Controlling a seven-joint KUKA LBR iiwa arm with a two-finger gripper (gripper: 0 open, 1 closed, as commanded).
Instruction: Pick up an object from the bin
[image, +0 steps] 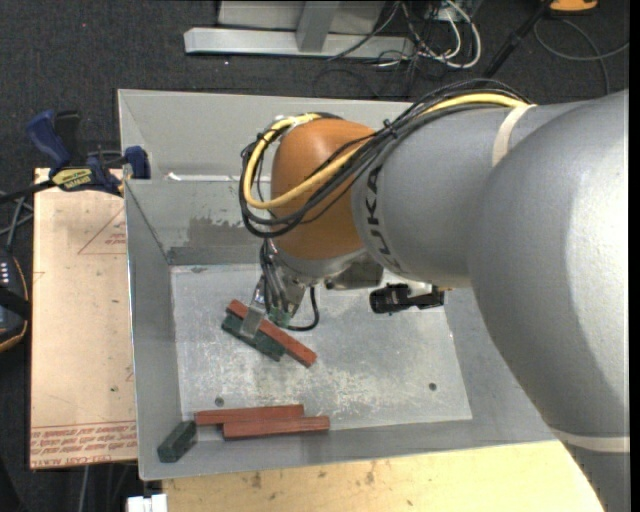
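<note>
Gripper (272, 312) low over bin (400, 370) centre-left, at green block (248, 332) touching red bar (290, 345); grip state: cannot tell. Two red bars (262, 421), small green block (177, 441) near front wall.

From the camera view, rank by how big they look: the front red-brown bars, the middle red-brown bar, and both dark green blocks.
1. Front pair of long red-brown rectangular bars and the mid-bin red-brown bar: alike, no ranking.
2. Mid-bin dark green block, partly covered.
3. Front-left corner dark green block, smallest.
</note>
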